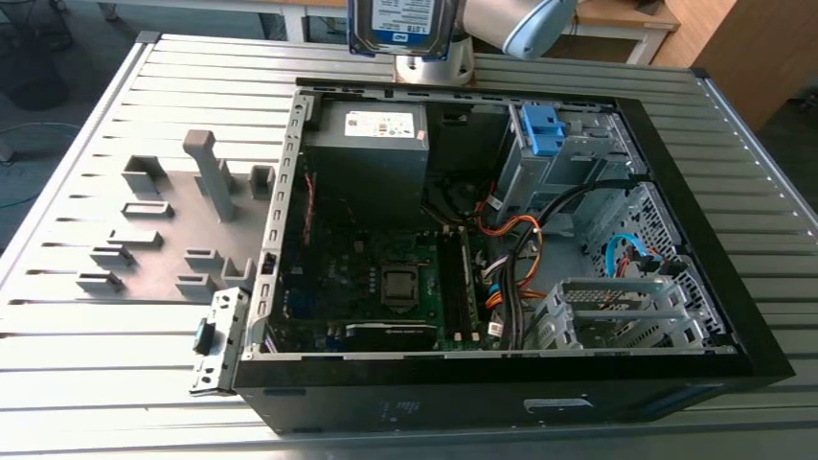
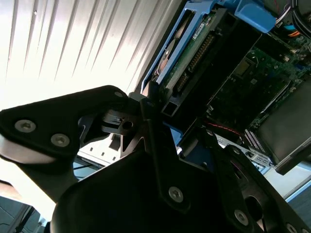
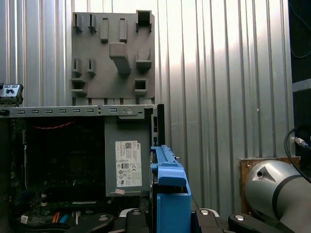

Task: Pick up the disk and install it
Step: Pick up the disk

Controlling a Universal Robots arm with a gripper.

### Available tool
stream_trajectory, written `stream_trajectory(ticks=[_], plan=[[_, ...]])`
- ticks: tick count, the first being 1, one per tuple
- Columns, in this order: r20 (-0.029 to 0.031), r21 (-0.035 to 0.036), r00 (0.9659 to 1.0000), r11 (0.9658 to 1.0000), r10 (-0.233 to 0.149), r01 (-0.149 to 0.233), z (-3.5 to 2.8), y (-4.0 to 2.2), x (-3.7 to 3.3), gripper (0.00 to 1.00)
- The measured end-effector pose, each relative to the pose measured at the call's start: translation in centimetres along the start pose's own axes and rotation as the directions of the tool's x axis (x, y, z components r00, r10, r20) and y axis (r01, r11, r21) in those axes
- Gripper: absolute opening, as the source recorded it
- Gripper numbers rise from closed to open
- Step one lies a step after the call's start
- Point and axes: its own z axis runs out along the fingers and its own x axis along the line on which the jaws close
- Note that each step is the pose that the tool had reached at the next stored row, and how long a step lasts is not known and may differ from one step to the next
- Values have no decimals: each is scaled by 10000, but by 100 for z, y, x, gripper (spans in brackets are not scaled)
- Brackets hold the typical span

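While the tool (image 3: pixel 167 219) grips the disk (image 1: pixel 406 27) by its blue side rails, I see the drive hanging on edge, off the ribbed surface (image 1: pixel 77 364). It is near the wall of the open computer case (image 1: pixel 511 388) where the grey power supply (image 1: pixel 371 144) sits.

Black pincer (image 2: pixel 171 121) with silver screws; rounded, seemingly grey-blue arm (image 3: pixel 274 191).
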Motion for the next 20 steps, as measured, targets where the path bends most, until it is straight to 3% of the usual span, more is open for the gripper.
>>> stream_trajectory(ticks=[15, 20], plan=[[-1, 0, 10000, 10000, 1, -1, -3, -113, -5, 36], [0, 0, 10000, 10000, 1, -1, -3, -124, -6, 36]])
